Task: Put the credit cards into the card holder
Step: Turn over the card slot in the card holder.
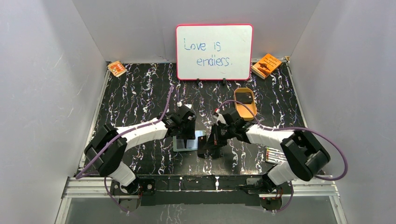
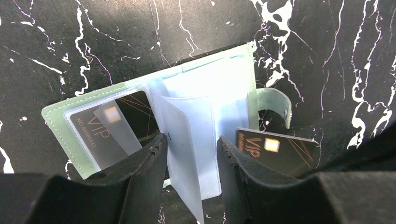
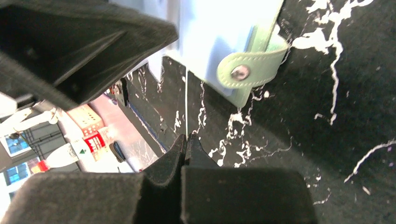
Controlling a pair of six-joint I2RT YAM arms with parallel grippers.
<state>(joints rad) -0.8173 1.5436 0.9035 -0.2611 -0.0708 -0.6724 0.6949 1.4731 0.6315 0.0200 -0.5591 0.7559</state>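
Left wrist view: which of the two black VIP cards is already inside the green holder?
The left card, tucked behind a clear sleeve in the holder. The right card is outside it, beside the snap strap.

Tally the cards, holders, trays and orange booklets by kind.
Dark cards: 3
Card holder: 1
Tan tray: 1
Orange booklets: 2
Total: 7
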